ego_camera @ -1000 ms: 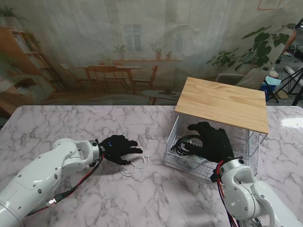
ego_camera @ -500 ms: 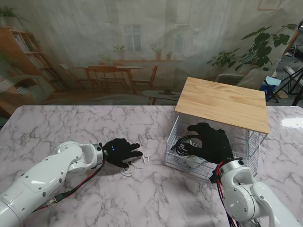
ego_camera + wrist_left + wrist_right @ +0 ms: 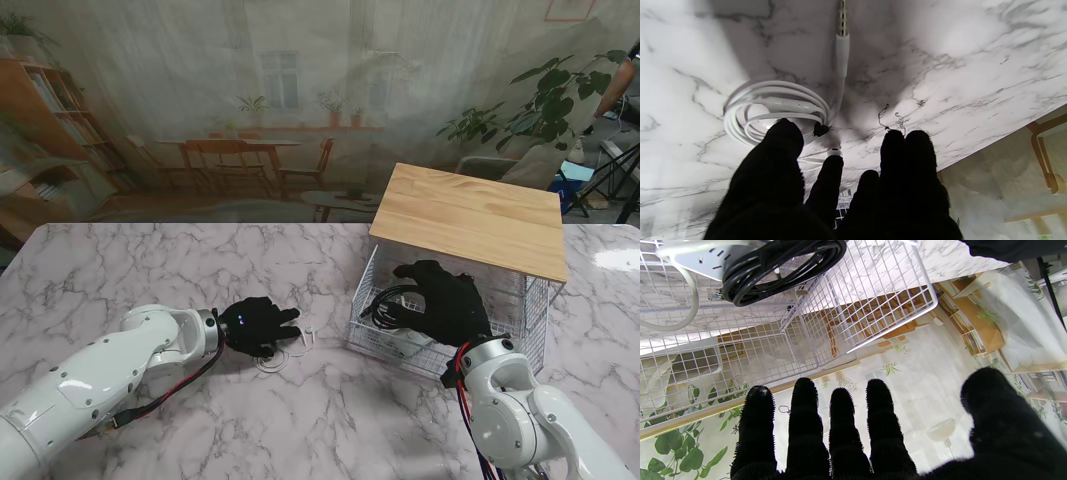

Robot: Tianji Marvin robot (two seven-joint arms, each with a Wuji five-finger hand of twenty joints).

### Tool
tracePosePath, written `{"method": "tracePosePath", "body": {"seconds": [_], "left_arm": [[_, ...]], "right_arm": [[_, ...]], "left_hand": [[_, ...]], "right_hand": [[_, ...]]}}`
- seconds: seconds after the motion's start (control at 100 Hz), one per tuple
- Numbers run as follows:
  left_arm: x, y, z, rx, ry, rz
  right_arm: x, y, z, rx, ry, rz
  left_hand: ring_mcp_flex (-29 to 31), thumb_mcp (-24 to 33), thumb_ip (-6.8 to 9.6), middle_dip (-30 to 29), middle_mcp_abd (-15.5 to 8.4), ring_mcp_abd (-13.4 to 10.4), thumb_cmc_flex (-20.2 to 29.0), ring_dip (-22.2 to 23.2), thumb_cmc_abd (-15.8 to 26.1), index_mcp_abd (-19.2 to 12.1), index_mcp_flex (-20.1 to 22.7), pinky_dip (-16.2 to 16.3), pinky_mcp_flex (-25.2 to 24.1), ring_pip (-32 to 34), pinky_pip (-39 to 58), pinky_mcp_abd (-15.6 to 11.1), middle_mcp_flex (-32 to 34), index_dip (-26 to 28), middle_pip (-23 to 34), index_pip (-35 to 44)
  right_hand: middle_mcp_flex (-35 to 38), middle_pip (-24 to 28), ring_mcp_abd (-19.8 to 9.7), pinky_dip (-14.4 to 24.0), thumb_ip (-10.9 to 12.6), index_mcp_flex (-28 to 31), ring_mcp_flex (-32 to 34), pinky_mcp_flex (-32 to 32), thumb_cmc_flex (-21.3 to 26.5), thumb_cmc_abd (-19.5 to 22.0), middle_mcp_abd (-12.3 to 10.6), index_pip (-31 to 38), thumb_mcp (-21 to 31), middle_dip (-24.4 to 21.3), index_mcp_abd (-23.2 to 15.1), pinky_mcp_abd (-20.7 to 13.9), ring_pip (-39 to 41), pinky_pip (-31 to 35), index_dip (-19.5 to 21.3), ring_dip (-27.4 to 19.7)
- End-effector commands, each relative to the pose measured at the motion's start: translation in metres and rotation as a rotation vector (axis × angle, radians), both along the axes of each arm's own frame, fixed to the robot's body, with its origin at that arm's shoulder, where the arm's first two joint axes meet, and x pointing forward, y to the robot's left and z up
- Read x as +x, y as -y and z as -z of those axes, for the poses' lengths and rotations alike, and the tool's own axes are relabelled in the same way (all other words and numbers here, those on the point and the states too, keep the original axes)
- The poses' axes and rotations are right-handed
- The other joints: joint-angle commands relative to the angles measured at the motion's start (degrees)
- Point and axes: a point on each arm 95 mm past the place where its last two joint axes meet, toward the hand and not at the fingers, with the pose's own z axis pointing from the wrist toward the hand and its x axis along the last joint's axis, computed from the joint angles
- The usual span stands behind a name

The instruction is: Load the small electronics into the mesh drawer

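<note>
Coiled earphones lie under the left robot hand

The white earphone coil (image 3: 773, 110) rests on the marble surface (image 3: 150, 260), under the left robot hand (image 3: 258, 326), whose fingers are spread and hold nothing. It looks light, limp and prone to unravel; pinch across the bundled loops, not the plug (image 3: 842, 50). The right robot hand (image 3: 445, 300) hovers splayed over the mesh drawer (image 3: 365, 335)

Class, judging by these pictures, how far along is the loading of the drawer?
Done: a black cable and a white power strip lie in the mesh drawer. In hand: the left hand is over the coiled white earphones, not gripping. Left: carrying them in.
</note>
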Motion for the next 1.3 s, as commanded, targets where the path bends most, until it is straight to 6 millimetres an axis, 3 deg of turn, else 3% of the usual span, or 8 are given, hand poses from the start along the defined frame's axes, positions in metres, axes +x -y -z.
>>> {"method": "tracePosePath", "body": {"seconds": [0.0,0.18,0.29,0.44,0.63,0.71,1.02,1.29], "left_arm": [[-0.001,-0.005,0.0,0.008,-0.008,-0.01],[-0.009,-0.009,-0.011,-0.009,-0.02,-0.047],[-0.017,-0.012,-0.014,-0.007,-0.036,-0.078],[-0.025,-0.015,-0.013,-0.01,-0.067,-0.109],[-0.031,-0.02,-0.008,-0.004,-0.067,-0.105],[-0.034,-0.022,-0.007,-0.007,-0.066,-0.102],[-0.042,-0.025,0.003,0.02,-0.082,-0.087],[-0.041,-0.023,0.011,0.048,-0.083,-0.076]], "right_arm": [[-0.002,-0.001,0.002,0.003,-0.004,0.0],[-0.002,-0.001,0.002,0.004,-0.006,0.001],[-0.002,-0.001,0.002,0.005,-0.005,0.001],[-0.003,-0.002,0.003,0.007,-0.005,0.002],[-0.004,-0.001,0.003,0.007,-0.003,0.003],[-0.004,-0.001,0.003,0.007,-0.001,0.003],[-0.003,-0.002,0.004,0.006,-0.001,0.002],[-0.004,-0.002,0.004,0.008,0.002,0.004]], "left_hand": [[0.46,2.1,0.81,0.87,0.1,1.9,0.77,-0.52,0.47,0.09,1.48,-0.19,1.05,0.16,0.09,-2.9,0.57,1.36,1.71,2.43],[1.42,-0.98,-0.41,0.9,-1.28,3.9,0.76,-4.49,2.83,-0.95,4.12,-1.17,-0.12,-3.93,-2.71,-0.19,9.15,0.69,2.54,2.57],[2.57,-3.66,-0.49,-0.31,0.19,4.62,0.96,-6.13,4.42,-0.71,5.24,-1.43,0.52,-4.61,-3.39,0.51,11.49,-0.14,0.74,0.91],[2.92,-6.6,-0.55,-4.09,2.07,5.02,-0.32,-7.29,5.73,-0.48,3.58,-1.62,1.03,-5.27,-3.68,0.45,9.05,-1.41,-3.29,-2.46],[1.92,-7.84,-0.37,-4.85,0.98,4.49,-0.81,-7.07,5.38,-0.25,2.95,-1.74,0.94,-4.55,-3.91,0.21,4.22,-0.42,-3.15,-2.61],[1.08,-8.2,-0.25,-3.86,0.32,4.2,-0.83,-6.58,3.99,-1.77,2.31,-1.69,0.59,-3.98,-3.86,-0.11,2.66,1.37,-1.8,-0.85],[0.05,-2.78,0.22,3.52,-0.12,3.01,-0.08,-3.55,-3.6,-5.91,-0.3,-0.97,0.03,-2.22,-2.41,-1.24,2.14,12.87,1.86,13.92],[0.49,1.01,-0.54,3.96,0.01,2.46,1.89,-2.93,-3.03,-6.54,3.61,-0.4,0.7,-1.34,-1.05,-1.88,2.67,10.97,2.4,13.24]], "right_hand": [[0.38,0.33,-0.19,0.86,1.24,1.29,-0.15,-0.94,1.26,1.96,-0.68,0.38,-0.7,0.45,-1.6,0.61,-4.12,-0.93,1.15,0.06],[0.41,0.33,-0.17,0.94,1.26,1.29,-0.2,-0.92,1.33,1.98,-0.75,0.37,-0.77,0.46,-1.57,0.62,-4.13,-0.97,1.21,0.07],[0.4,0.35,-0.15,0.96,1.27,1.27,-0.16,-0.96,1.34,2.0,-0.64,0.38,-0.77,0.48,-1.61,0.62,-4.12,-1.01,1.24,0.07],[0.4,0.35,-0.22,0.99,1.28,1.22,-0.23,-0.95,1.39,1.98,-0.77,0.38,-0.76,0.49,-1.59,0.67,-4.17,-1.05,1.26,0.05],[0.39,0.39,-0.29,1.03,1.28,1.15,-0.22,-0.95,1.36,1.95,-0.85,0.37,-0.75,0.51,-1.62,0.67,-4.18,-1.07,1.28,0.05],[0.31,0.36,-0.23,1.03,1.28,1.15,-0.29,-1.0,1.37,1.94,-0.71,0.4,-0.71,0.5,-1.56,0.61,-4.21,-1.13,1.3,0.04],[0.21,0.43,-0.23,1.06,1.28,1.01,-0.26,-0.99,1.42,1.96,-0.8,0.43,-0.58,0.53,-1.55,0.65,-4.17,-1.18,1.33,0.05],[0.0,0.46,-0.36,1.08,1.27,0.89,-0.29,-1.01,1.42,1.97,-0.66,0.47,-0.46,0.54,-1.52,0.64,-4.12,-1.22,1.35,0.05]]}}
